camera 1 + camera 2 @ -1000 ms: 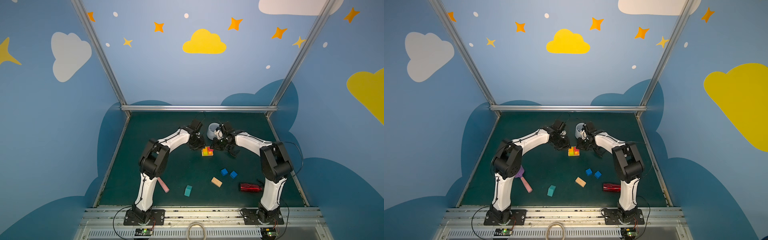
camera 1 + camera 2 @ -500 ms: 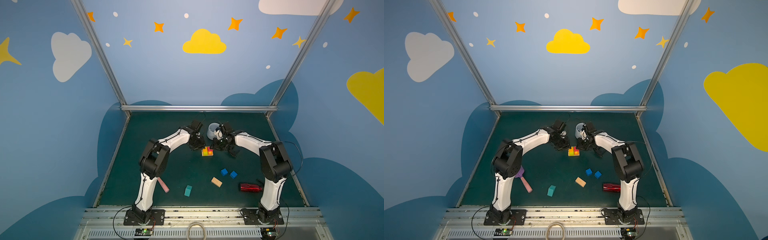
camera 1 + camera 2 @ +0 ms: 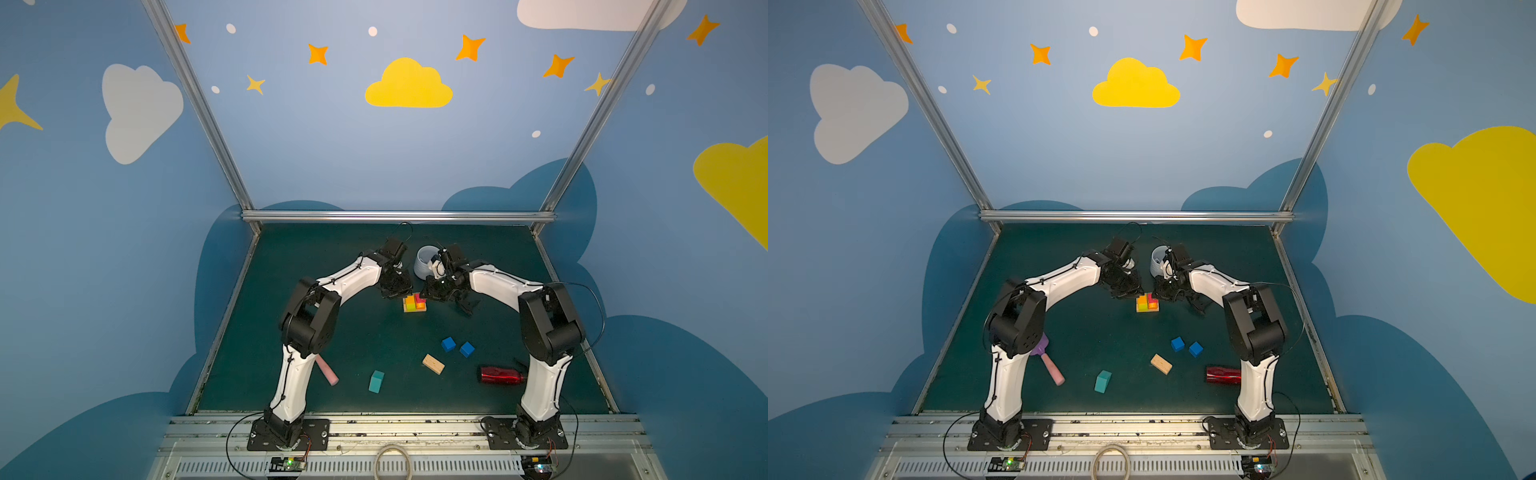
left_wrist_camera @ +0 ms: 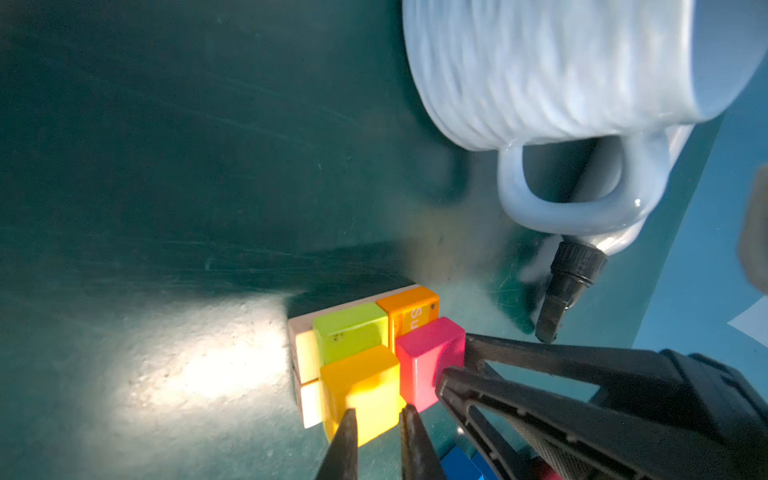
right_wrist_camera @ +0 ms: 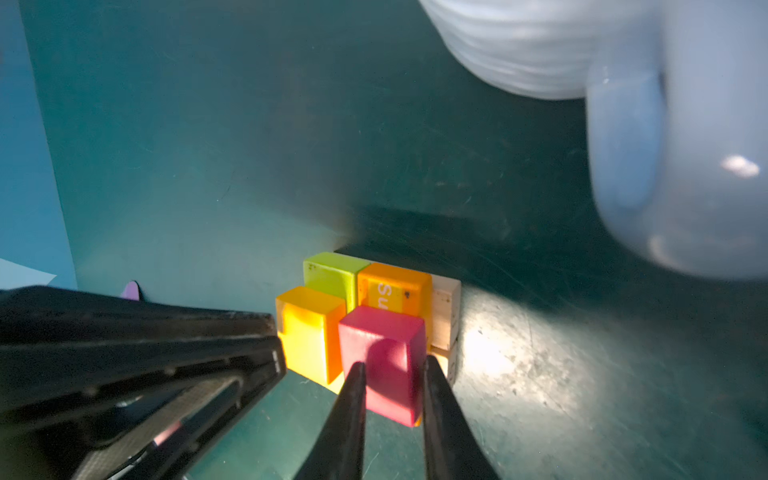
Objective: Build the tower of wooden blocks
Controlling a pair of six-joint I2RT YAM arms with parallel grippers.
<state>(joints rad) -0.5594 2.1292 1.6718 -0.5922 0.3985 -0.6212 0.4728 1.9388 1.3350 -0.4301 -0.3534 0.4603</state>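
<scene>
The tower point(image 3: 414, 302) point(image 3: 1147, 302) stands mid-table: tan bars point(image 5: 446, 309) at the bottom, a yellow-green bar point(image 4: 349, 330) and an orange bar point(image 4: 409, 305) on them, and a yellow-orange cube point(image 4: 361, 382) and a pink cube point(image 5: 382, 332) on top. My left gripper point(image 4: 379, 415) point(image 3: 404, 294) is partly open, its tips against the yellow-orange cube's side. From the opposite side my right gripper point(image 5: 394, 368) point(image 3: 425, 294) is partly open, its tips at the pink cube's face. Loose wood blocks lie nearer the front: two blue cubes point(image 3: 448, 344) point(image 3: 467, 349), a tan bar point(image 3: 433, 364) and a teal piece point(image 3: 376, 381).
A white mug point(image 3: 426, 266) stands just behind the tower, between the two wrists. A red bottle point(image 3: 500, 375) lies by the right arm's base. A spatula with a pink handle point(image 3: 1052, 371) lies by the left arm's base.
</scene>
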